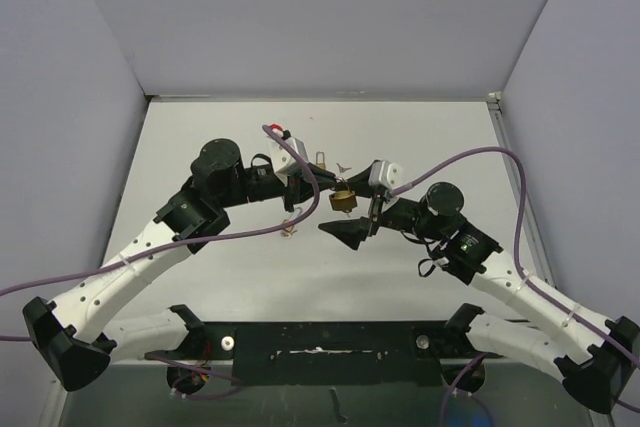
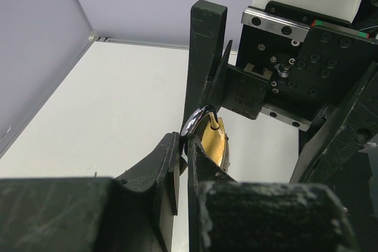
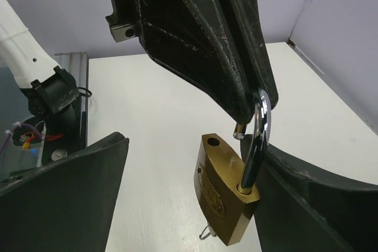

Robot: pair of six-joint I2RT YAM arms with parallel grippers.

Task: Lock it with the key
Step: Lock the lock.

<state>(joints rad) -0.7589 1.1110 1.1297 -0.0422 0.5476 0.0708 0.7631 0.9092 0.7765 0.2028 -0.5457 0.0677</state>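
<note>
A brass padlock (image 1: 343, 200) hangs above the table's middle. My left gripper (image 1: 322, 187) is shut on its steel shackle (image 2: 198, 120), and the brass body (image 2: 213, 143) shows just past the left gripper (image 2: 184, 143). In the right wrist view the padlock body (image 3: 227, 196) dangles from the shackle (image 3: 260, 134). The shackle's free end is out of its hole. A key ring (image 3: 206, 232) pokes from the body's underside. My right gripper (image 3: 192, 149) is open around the padlock, whose body rests against the right finger (image 3: 307, 205). The right gripper also shows in the top view (image 1: 358, 219).
Small metal bits lie on the white table (image 1: 200, 147): one behind the grippers (image 1: 321, 160), one beside it (image 1: 345, 164), one near the left arm (image 1: 291, 228). Purple cables (image 1: 470, 155) loop over both arms. Grey walls close the back and sides.
</note>
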